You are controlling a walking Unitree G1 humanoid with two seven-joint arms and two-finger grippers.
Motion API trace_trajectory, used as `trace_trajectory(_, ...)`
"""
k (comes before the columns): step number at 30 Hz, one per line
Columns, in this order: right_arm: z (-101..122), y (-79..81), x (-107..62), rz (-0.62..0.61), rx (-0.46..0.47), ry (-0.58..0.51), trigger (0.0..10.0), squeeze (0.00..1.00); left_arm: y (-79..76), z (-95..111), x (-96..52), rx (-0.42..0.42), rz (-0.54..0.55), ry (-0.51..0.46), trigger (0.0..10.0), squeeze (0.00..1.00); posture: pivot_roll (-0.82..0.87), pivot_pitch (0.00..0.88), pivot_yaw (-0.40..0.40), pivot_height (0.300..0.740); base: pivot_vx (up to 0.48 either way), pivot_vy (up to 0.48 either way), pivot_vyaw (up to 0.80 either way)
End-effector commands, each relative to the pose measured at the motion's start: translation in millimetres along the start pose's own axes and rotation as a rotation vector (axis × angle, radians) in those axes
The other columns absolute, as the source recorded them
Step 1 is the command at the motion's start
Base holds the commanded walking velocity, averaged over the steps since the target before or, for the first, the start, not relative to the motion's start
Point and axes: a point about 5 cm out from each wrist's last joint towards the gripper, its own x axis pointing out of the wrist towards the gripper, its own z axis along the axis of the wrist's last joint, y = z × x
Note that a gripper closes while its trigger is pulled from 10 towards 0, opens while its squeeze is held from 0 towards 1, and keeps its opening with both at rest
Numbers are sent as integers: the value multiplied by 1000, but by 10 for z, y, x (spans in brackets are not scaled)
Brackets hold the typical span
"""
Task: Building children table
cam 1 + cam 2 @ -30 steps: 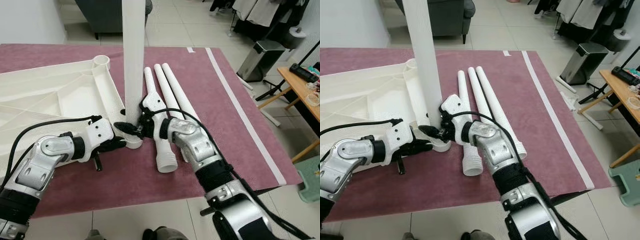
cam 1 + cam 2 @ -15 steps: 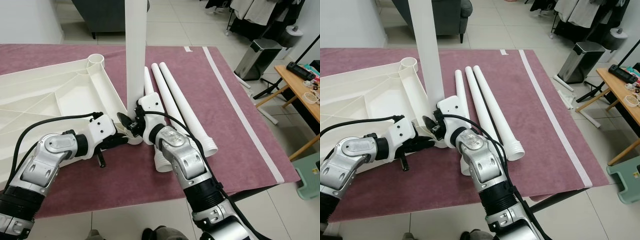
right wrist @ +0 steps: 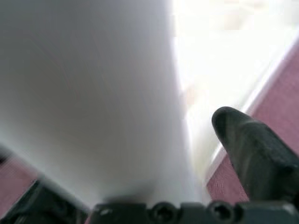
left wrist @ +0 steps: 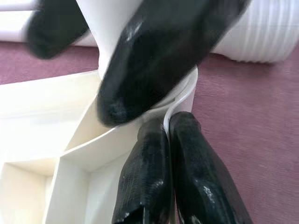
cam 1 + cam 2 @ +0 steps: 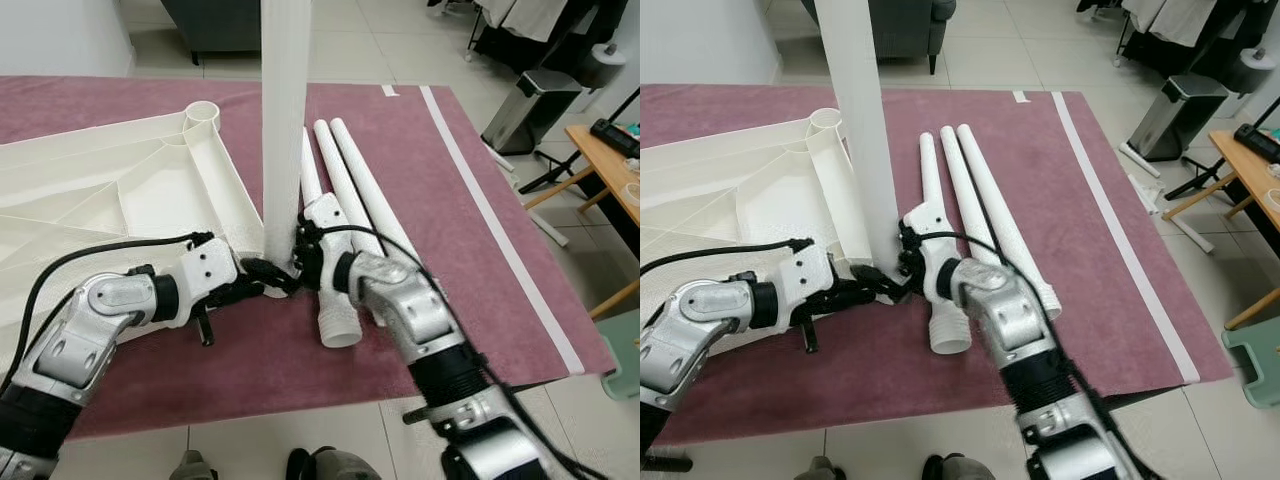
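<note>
White table leg (image 3: 93, 102) between jaws

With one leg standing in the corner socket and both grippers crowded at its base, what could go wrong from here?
The upright leg is tall and held only near its foot by the right gripper, so it could lean and bind in the tabletop socket. The left gripper pinches the thin socket rim close beside it; the two could collide. Three spare legs nearby could get knocked.

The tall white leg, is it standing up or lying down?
Standing up. The white leg rises straight from the upside-down tabletop's corner socket, while three spare legs lie flat on the rug.
</note>
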Motion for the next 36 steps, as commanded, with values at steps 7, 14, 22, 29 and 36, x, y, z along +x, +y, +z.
trace_trajectory(7, 128, -67, 44, 211, -85, -18, 10000, 0, -278, 157, -39, 80, -225, -72, 0, 0, 153, 118, -97, 740, 0, 0, 0)
trace_trajectory(14, 43, -25, 92, 266, -45, 5, 0, 0, -243, 180, -34, 75, -191, -78, 0, 0, 158, 122, -99, 740, 0, 0, 0)
trace_trajectory(22, -283, -128, 264, -215, 37, 159, 0, 0, -130, 214, 47, 51, -133, -107, 0, 0, 144, 134, -92, 740, 0, 0, 0)
trace_trajectory(29, -396, -58, 287, -536, 112, 212, 0, 0, 0, 251, 149, 37, -96, -136, 0, 0, 128, 143, -83, 740, 0, 0, 0)
trace_trajectory(36, -317, 54, 407, -709, 236, 171, 0, 0, 102, 285, 259, 28, -79, -158, 0, 0, 112, 147, -71, 740, 0, 0, 0)
